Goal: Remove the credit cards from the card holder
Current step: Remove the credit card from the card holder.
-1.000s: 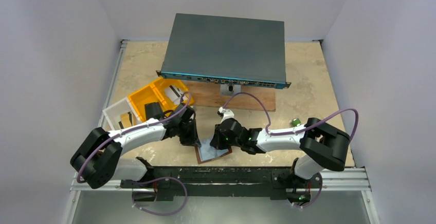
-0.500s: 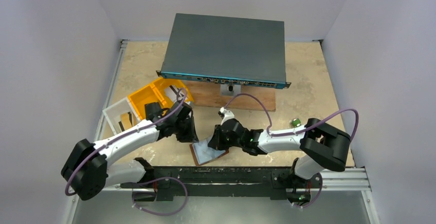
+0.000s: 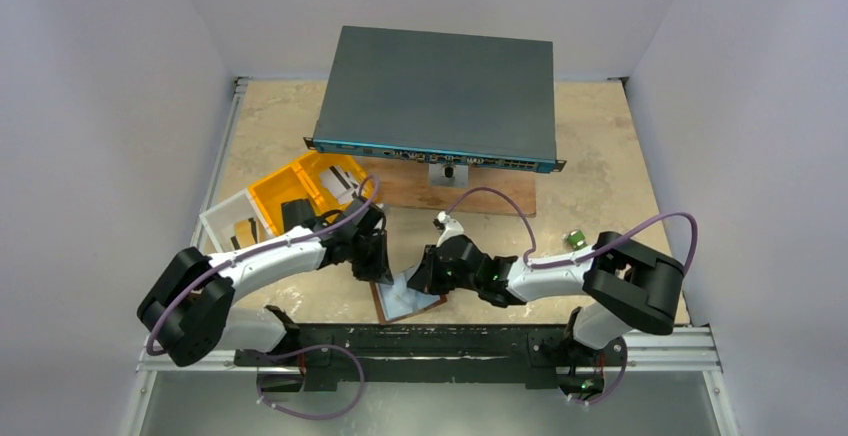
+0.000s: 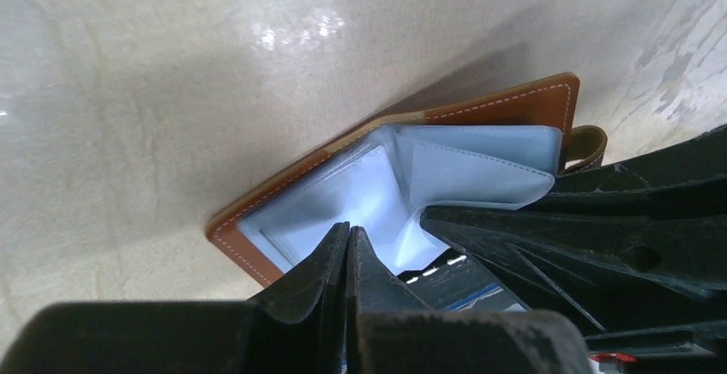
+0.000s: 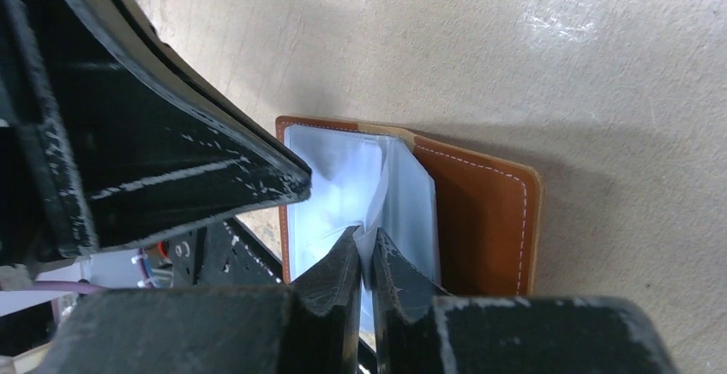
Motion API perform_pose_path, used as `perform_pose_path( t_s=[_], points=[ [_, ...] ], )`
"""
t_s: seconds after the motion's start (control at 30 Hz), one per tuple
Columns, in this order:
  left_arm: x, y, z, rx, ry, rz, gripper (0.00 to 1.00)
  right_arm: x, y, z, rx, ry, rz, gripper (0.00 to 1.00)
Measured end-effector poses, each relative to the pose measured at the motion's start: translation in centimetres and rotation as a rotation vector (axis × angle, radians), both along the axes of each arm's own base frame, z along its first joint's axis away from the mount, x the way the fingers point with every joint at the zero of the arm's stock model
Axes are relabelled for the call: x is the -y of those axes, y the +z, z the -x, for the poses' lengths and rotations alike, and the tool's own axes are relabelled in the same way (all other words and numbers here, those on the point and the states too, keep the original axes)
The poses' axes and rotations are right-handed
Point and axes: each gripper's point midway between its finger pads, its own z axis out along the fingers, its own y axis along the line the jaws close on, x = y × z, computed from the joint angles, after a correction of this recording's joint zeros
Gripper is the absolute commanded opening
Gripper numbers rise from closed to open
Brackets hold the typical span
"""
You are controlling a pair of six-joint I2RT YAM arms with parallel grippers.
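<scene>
Holder (image 5: 480, 211) lay open, pockets (image 4: 343, 194) up, on the table (image 3: 600, 156) near its front edge, between the two grippers. Right gripper (image 5: 366, 241) was pinched on the edge of one clear pocket leaf, raising it off the leather. Left gripper (image 4: 347, 232) was clenched on nothing that showed, its tips down at the pale pockets just beside. No card showed plainly in the sleeves. A dark edge (image 4: 467, 284) with a blue stripe under the right arm's fingers might have been one, but I could not tell.

The step looked like fishing a card from a sleeve. To do it well, the right should hold the leaf up steadily without dragging the light holder. The left would need to part its jaws, slip one finger into the sleeve mouth, take the card by its short edge and draw along the pocket's line. The soft plastic would likely buckle under a skewed pull.

The top was mottled beige, worn and smooth, with glare. A yellow tray (image 3: 290, 188) and clear box (image 3: 225, 226) stood to the left, a grey switch (image 3: 440, 96) on a wood board (image 3: 480, 191) at the back, with plain pale walls around.
</scene>
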Motion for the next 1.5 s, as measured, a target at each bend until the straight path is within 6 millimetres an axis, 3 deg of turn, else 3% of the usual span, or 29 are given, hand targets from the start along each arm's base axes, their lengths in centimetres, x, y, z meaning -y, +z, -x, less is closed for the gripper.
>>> perform_pose_path(
  t_s=[0.2, 0.43, 0.5, 0.77, 1.03, 1.3, 1.5],
  points=[
    [1.3, -0.3, 0.6, -0.018, -0.044, 0.041, 0.00, 0.0, 0.9, 0.0, 0.006, -0.006, -0.024, 0.19],
    [2.5, -0.3, 1.0, -0.034, -0.080, 0.081, 0.00, -0.1, 2.0, -0.1, 0.020, -0.009, -0.051, 0.46],
    [2.8, -0.1, 1.1, -0.034, -0.089, 0.095, 0.00, 0.0, 2.6, -0.1, 0.026, -0.010, -0.061, 0.49],
    [3.8, 0.5, 1.9, -0.048, -0.123, 0.133, 0.00, 1.4, 6.0, -0.7, 0.069, -0.063, -0.071, 0.49],
    [6.8, 0.4, 1.1, -0.066, -0.152, 0.175, 0.00, 4.2, 8.3, -1.3, 0.118, -0.153, -0.056, 0.46],
    [8.1, -1.8, 0.7, -0.119, -0.149, 0.141, 0.01, 5.7, 6.7, -0.9, 0.106, -0.165, 0.001, 0.41],
    [7.6, 0.1, 0.6, -0.072, -0.142, 0.143, 0.03, 5.5, 5.1, -0.6, 0.092, -0.143, 0.050, 0.34]
  ],
)
